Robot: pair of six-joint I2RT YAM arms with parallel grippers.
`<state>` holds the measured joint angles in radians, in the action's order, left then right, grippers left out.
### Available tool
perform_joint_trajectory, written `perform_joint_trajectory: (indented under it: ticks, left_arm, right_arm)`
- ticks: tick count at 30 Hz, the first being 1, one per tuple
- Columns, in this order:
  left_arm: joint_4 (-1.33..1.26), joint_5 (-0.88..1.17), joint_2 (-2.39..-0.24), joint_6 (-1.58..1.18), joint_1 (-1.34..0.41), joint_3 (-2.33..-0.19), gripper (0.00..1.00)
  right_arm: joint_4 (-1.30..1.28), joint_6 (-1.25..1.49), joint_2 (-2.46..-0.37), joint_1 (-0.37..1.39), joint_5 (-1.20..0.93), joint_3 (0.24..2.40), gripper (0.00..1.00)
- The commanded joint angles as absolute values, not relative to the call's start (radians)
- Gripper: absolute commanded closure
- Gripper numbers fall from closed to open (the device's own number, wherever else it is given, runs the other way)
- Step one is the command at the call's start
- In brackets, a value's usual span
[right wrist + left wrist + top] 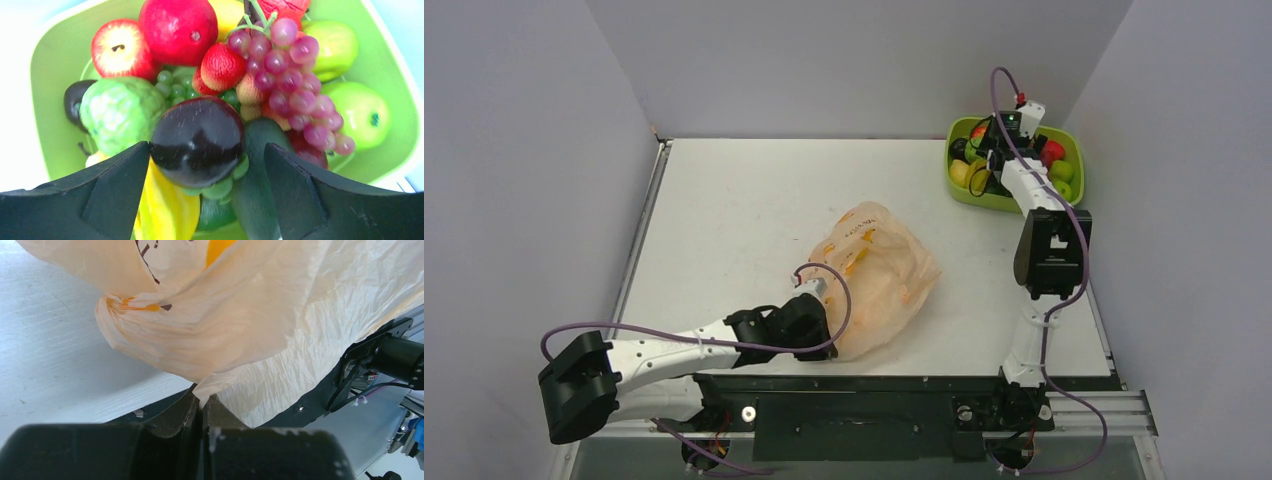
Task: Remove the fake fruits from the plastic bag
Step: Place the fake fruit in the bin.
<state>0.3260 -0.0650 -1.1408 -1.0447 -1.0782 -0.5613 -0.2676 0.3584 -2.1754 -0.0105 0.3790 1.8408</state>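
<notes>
The plastic bag (876,275) lies crumpled on the white table near the front edge, translucent peach with orange marks. My left gripper (820,300) is shut on a fold of the bag's (260,320) edge, pinched between the left gripper's (204,401) closed jaws. Whether fruit is inside the bag cannot be told. My right gripper (990,152) hovers over the lime-green tray (1076,150). The right gripper (206,147) is open around a dark purple fruit (197,132) that rests on the pile; the right-hand finger stands apart from it. A purple grape bunch (295,85) lies beside it.
The tray (52,60) at the back right corner holds several fake fruits: a red apple (120,47), a bumpy green fruit (120,110), a strawberry (222,66), green apples (360,112) and a yellow fruit (167,205). Walls enclose the table on three sides.
</notes>
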Motion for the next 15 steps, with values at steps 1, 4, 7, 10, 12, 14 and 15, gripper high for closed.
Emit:
perform_joint_trajectory:
  ticks: [1, 4, 7, 10, 12, 14, 15]
  left_arm:
    - [0.314, -0.053, -1.101, -1.086, -1.074, -0.560, 1.00]
    - [0.304, -0.046, -1.081, -1.109, -1.075, -0.542, 1.00]
    - [0.299, -0.045, -1.054, -1.135, -1.075, -0.528, 1.00]
    - [0.298, -0.043, -1.036, -1.151, -1.075, -0.518, 1.00]
    - [0.297, -0.045, -1.027, -1.160, -1.075, -0.512, 1.00]
    - [0.296, -0.050, -1.027, -1.166, -1.076, -0.512, 1.00]
    - [0.296, -0.050, -1.030, -1.170, -1.075, -0.513, 1.00]
  right_arm:
    - [-0.151, 0.374, -1.988, 0.030, 0.447, 1.706, 0.20]
    - [-0.148, 0.381, -1.929, 0.043, 0.461, 1.633, 0.21]
    - [-0.079, 0.387, -1.852, 0.053, 0.463, 1.520, 0.20]
    - [-0.076, 0.351, -1.896, 0.045, 0.429, 1.579, 0.20]
    - [-0.135, 0.343, -1.968, 0.032, 0.411, 1.685, 0.23]
    - [-0.213, 0.336, -2.019, 0.025, 0.417, 1.767, 0.25]
    - [-0.228, 0.333, -2.023, 0.027, 0.419, 1.771, 0.24]
